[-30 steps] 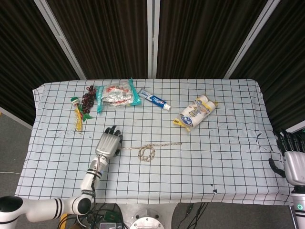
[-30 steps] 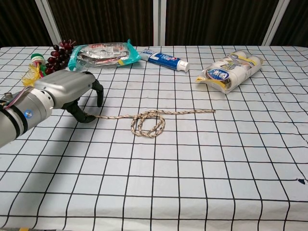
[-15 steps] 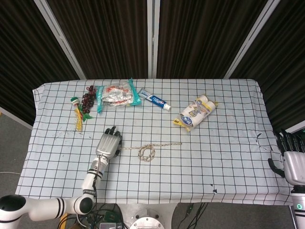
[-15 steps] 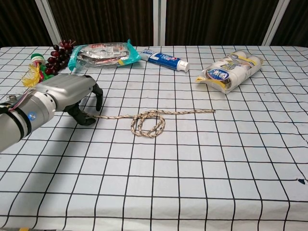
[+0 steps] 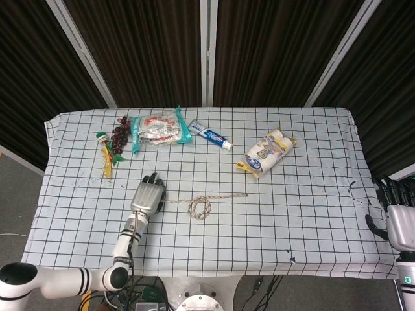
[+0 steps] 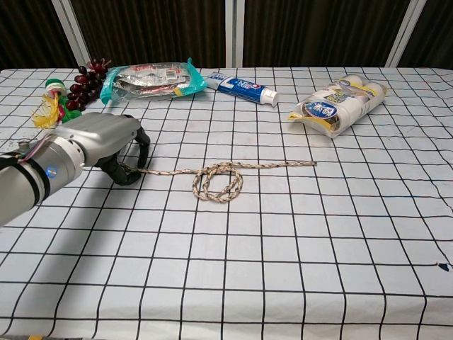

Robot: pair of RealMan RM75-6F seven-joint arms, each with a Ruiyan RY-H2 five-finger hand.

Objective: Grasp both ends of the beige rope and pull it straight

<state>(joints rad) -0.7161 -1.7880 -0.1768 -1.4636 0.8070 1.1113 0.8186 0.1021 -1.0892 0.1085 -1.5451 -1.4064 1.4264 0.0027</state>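
Observation:
The beige rope [image 5: 201, 206] lies across the middle of the checked table, with a coiled loop [image 6: 218, 182] at its centre and its right end [image 6: 313, 163] free. My left hand [image 6: 106, 138] sits on the rope's left end, and its fingers and thumb curl around it and pinch it against the cloth. The head view shows that hand [image 5: 148, 194] just left of the loop. My right hand [image 5: 397, 217] hangs beyond the table's right edge, far from the rope, with its fingers apart and nothing in it. It does not show in the chest view.
Along the far side lie dark grapes [image 5: 119, 135], a clear snack bag [image 5: 159, 128], a toothpaste tube [image 5: 211, 136] and a pack of paper rolls. A yellow wrapped item [image 5: 106, 155] is at the far left. The table's right edge [image 5: 363, 194] lies between my right hand and the rope.
My left hand's fingers have curled in a little more around the rope's left end. The rope and my right hand have not moved.

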